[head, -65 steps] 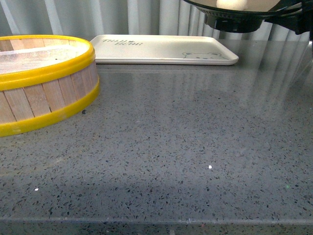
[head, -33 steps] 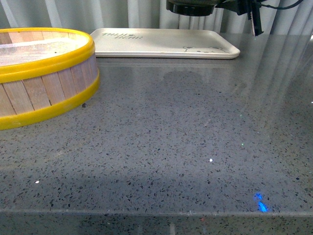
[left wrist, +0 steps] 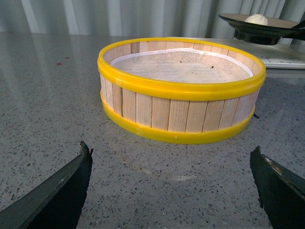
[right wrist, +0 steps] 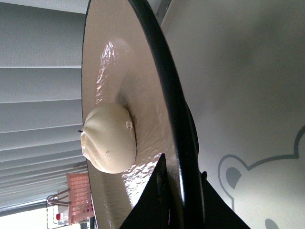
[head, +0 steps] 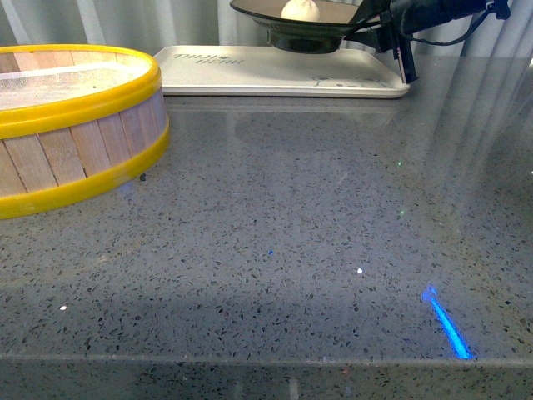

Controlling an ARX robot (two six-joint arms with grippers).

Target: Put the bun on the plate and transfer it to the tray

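Grey counter [head: 291,233] has the tray [head: 216,75] at 12 o'clock. The right gripper [head: 391,29] pinches the plate [head: 250,12] by its rim, just over the tray. The bun [head: 301,9] sits on the plate. The left gripper [left wrist: 170,157] is wide open, empty, facing the basket [left wrist: 181,90].

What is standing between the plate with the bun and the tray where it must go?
Nothing visible does. The right gripper holds the plate right over the tray; the basket stands apart, to the left.
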